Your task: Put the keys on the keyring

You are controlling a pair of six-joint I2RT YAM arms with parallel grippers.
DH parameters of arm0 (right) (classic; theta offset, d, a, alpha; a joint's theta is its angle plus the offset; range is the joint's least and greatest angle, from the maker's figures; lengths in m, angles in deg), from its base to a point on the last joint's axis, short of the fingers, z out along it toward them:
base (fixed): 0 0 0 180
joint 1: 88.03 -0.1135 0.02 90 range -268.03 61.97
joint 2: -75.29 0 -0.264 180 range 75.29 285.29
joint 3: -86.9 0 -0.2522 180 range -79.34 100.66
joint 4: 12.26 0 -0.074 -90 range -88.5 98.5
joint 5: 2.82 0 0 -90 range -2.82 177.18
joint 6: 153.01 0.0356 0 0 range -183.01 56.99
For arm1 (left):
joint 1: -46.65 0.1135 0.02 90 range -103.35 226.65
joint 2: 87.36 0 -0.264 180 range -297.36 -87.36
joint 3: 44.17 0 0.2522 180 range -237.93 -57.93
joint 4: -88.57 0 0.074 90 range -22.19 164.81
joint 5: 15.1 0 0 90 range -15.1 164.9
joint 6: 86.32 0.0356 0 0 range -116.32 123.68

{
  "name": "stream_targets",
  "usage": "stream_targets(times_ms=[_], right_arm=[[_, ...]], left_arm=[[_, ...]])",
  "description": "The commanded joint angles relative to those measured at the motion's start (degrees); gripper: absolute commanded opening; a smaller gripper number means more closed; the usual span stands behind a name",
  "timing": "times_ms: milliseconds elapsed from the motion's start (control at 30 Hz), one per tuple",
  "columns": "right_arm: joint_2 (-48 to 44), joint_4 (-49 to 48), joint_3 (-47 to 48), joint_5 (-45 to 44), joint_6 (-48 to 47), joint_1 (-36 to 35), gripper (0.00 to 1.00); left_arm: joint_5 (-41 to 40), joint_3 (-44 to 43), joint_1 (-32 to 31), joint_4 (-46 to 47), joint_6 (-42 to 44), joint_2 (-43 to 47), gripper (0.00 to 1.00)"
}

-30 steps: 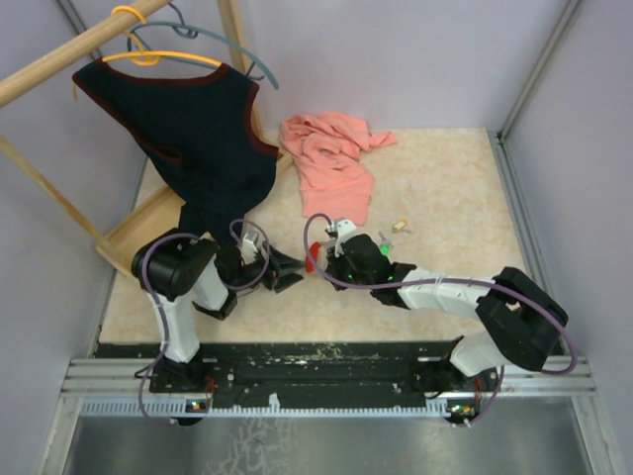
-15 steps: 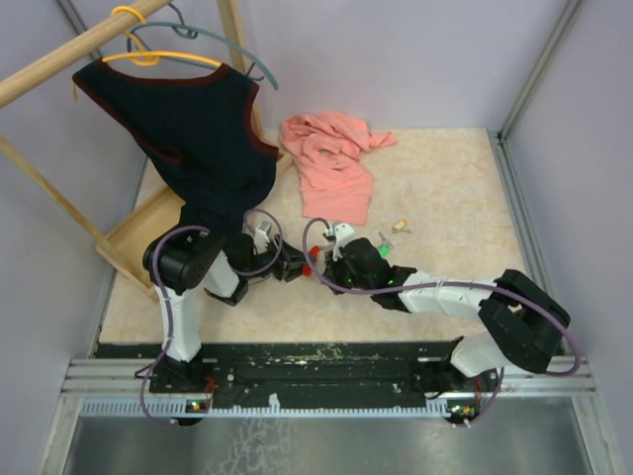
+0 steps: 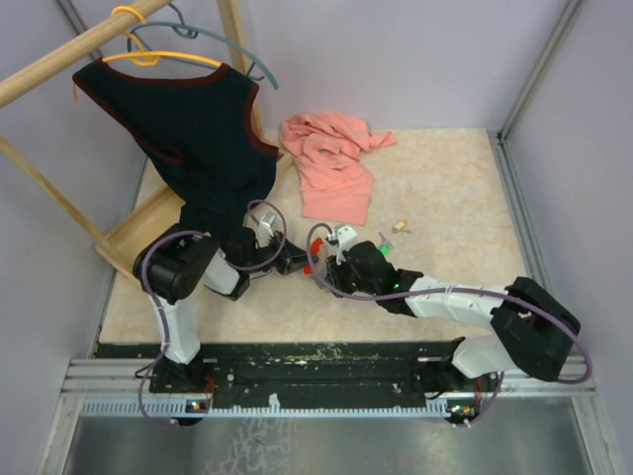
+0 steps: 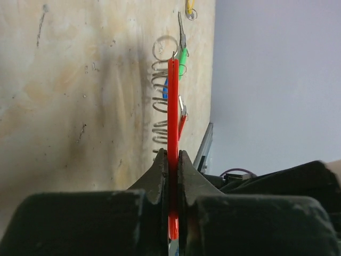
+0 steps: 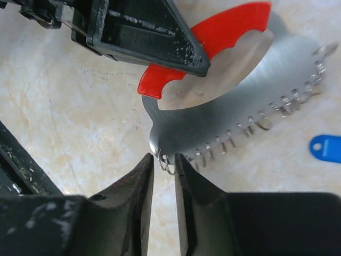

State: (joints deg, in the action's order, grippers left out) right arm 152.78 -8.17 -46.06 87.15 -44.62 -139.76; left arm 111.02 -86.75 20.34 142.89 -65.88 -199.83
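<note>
1. Left wrist view shows my left gripper [image 4: 171, 154] clamped shut on the red side of the keyring [image 4: 173, 101]. I see the keyring edge-on, held roughly flat over the table [image 4: 80, 80]. I judge the clamp is there to steady the keyring while the other arm works on it.
2. Right wrist view gives me the flat face instead: the red grip, the grey metal plate and a row of small wire loops [image 5: 250, 125] along its lower edge. My right gripper [image 5: 162, 173] has its jaws slightly apart, straddling the end loop. I cannot tell whether the pads touch it.
3. A blue key [image 5: 325, 148] lies loose on the table just beyond the loops. The left wrist view adds a green key [image 4: 183, 56] and a yellow key [image 4: 189, 5] further out, past the keyring's tip.
4. Only the top external view places the keyring on the table: between the two grippers, near the middle of the table.
</note>
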Motion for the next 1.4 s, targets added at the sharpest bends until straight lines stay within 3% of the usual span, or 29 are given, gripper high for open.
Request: stream_targets(times_ms=[0,100,333,667,800,900,1100,1267,1367], right_arm=[[-6.93,-1.12,1.0,-2.89,-2.98,-0.05,0.31],[-9.93,0.11,0.85,-4.37,-4.46,0.03,0.46],[-15.24,-0.86,-1.08,-8.61,-8.29,0.53,0.58],[-14.57,-13.48,-6.71,-0.42,-9.36,6.87,0.69],[-15.19,-20.49,-10.29,3.92,-10.56,8.9,0.7],[-14.35,-23.72,-11.33,6.44,-10.12,12.04,0.68],[-12.12,-32.35,-14.05,11.66,-13.59,16.45,0.67],[-7.79,-40.78,-15.23,15.18,-17.66,17.9,0.66],[-4.63,-47.59,-16.55,19.1,-20.8,18.23,0.59]], left_arm=[[0.37,-0.42,0.38,-6.33,8.9,4.46,0.0],[0.81,0.34,1.1,-8.01,11.81,7.53,0.0],[0.71,1.85,3.1,-17.41,21.37,17.53,0.0],[5.67,5.28,5.51,-19.84,27.58,26.9,0.0],[9.28,5.88,6.8,-21.6,31.13,29.87,0.0],[9.06,4.11,7.1,-31.84,37.19,32.69,0.0],[3.05,1.79,5.62,-43.81,46.97,37.59,0.0],[-7.28,-4.52,0.2,-56.62,54.89,38.31,0.0],[-12.7,-7.19,-2.42,-62.35,56.57,39.07,0.0]])
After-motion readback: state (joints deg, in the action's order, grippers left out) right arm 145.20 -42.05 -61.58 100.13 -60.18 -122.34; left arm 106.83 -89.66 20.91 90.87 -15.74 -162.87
